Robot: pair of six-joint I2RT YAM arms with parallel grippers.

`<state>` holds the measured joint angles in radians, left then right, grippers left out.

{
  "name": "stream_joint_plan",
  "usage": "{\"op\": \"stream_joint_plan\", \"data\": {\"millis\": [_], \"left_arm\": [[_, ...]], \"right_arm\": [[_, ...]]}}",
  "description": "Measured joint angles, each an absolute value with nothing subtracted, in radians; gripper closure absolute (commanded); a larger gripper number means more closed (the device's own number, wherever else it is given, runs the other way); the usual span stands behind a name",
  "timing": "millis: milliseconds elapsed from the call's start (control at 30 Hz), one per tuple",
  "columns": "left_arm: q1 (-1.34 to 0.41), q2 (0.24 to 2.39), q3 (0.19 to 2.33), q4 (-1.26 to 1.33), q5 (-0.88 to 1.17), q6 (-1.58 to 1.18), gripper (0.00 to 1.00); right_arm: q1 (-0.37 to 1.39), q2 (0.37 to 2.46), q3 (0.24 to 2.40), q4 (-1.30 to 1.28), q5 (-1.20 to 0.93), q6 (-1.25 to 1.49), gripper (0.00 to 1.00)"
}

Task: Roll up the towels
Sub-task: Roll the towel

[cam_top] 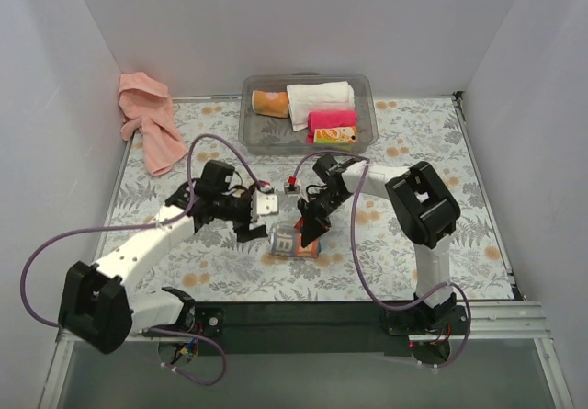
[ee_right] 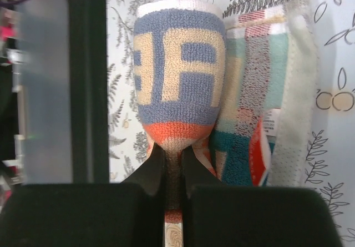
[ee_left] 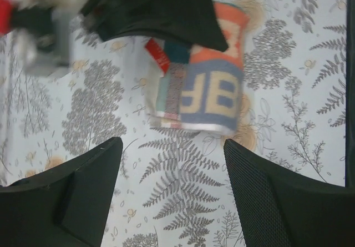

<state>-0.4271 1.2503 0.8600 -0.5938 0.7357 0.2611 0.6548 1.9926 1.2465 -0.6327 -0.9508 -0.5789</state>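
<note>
We find the small patterned cloth (cam_top: 290, 243) on the fern-printed table (cam_top: 478, 170), near its middle and between the two grippers. Our right gripper (ee_right: 173, 158) is clenched on it. Its two fingers pinch a fold at the cloth's orange end, with almost no gap between them. Just beyond the fingertips, the part with big tan letters on blue bulges up in a rounded loop. The rest of the cloth lies flatter, right beside that loop.

Our left gripper (ee_left: 172, 147) sits just beside the cloth on the opposite side. Its jaws are spread wide and hold nothing, and the cloth lies just past the gap between its fingers (ee_left: 72, 197).

The salmon-pink towel (cam_top: 147, 119) lies crumpled in the far left corner, partly against the wall and well apart from both grippers.
</note>
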Motion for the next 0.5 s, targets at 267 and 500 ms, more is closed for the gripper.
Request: {"op": "stream_joint_plan", "data": {"millis": [267,500], "left_arm": [[-0.799,1.111,0.608,-0.383,0.468,0.301,0.28],[-0.916,1.245,0.585,-0.221,0.32,0.342,0.38]], "right_arm": [[0.607,2.17,1.344,-0.823,-1.141,-0.591,0.99],[0.604,2.226,1.348,-0.915,-1.198,-0.621,0.99]]}}
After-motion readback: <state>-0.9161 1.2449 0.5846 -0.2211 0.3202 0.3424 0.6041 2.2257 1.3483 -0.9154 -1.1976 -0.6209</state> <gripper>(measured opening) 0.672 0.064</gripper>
